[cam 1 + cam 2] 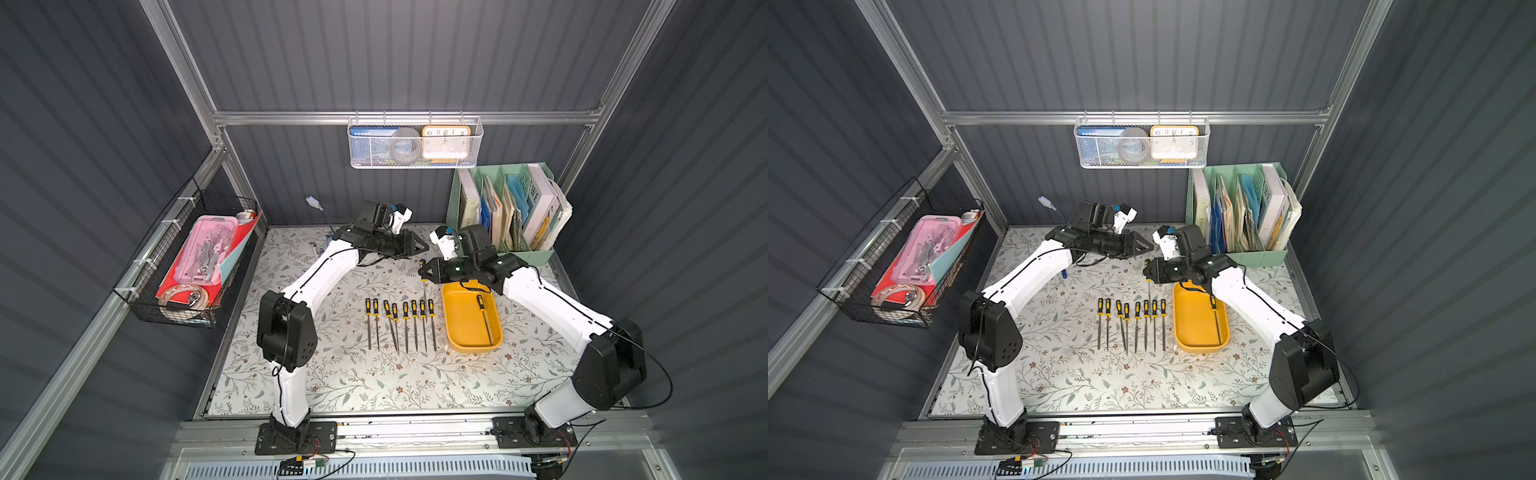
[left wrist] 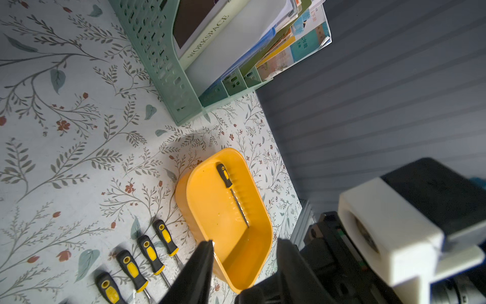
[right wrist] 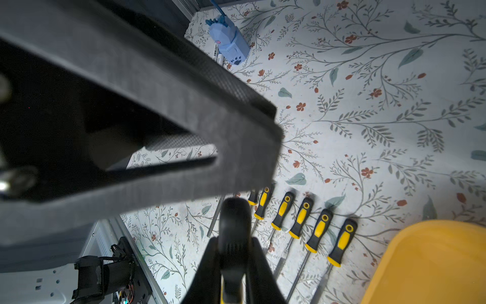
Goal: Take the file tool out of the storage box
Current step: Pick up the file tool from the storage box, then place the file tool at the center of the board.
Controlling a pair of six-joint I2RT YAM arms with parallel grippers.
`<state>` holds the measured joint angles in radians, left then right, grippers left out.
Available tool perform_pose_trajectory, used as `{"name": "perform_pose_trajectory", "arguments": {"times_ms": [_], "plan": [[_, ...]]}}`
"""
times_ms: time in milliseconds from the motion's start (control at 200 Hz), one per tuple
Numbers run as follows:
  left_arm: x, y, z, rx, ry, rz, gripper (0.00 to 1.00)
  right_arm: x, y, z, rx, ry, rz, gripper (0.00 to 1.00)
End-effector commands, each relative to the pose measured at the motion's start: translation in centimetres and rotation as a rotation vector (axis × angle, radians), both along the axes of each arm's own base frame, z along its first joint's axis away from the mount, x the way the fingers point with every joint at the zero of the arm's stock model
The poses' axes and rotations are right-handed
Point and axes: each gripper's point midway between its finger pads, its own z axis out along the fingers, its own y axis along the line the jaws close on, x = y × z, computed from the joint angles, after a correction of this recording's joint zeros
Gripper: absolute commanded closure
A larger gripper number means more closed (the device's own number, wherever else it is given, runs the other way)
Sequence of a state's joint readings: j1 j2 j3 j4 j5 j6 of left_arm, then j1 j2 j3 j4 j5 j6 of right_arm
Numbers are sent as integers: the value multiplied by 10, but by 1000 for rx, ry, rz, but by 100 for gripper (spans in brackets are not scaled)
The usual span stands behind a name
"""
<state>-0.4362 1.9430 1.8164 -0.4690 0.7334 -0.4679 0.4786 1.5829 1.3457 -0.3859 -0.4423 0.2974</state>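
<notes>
The right gripper (image 3: 233,247) pinched a slim black-and-yellow-handled steel file (image 3: 234,213), presumably light and stiff, by that handle; the left gripper (image 2: 247,244) hung part-open, empty.

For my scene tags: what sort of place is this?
Probably a mock desk nook in a grey panelled booth: a flowered table top, a green book organiser, a mesh basket holding a clock.

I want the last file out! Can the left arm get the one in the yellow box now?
Probably not. The left tool is empty, but the right tool, gripping another file, and its arm hang between it and the last file in the yellow box.
</notes>
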Motion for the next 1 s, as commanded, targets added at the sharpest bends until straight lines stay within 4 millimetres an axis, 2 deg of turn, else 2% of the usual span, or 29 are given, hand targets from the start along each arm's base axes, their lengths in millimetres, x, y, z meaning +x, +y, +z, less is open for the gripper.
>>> {"name": "perform_pose_trajectory", "arguments": {"times_ms": [0,180,685,791,901,981,996], "plan": [[-7,3,2,-1,3,-15,57,8,5,11,-3,-41,-3,100],[-10,5,-17,33,42,-18,58,15,3,13,-18,-58,-25,100],[-20,4,-19,16,53,-55,60,32,2,7,-59,-62,-65,100],[-22,6,-25,28,64,-53,68,35,4,13,-42,-76,-71,100],[-24,6,-30,34,75,-56,81,37,1,16,-44,-87,-89,100],[-24,6,-31,36,73,-62,99,38,1,16,-42,-88,-99,100],[-24,6,-32,38,75,-62,100,38,0,15,-43,-85,-101,100]]}}
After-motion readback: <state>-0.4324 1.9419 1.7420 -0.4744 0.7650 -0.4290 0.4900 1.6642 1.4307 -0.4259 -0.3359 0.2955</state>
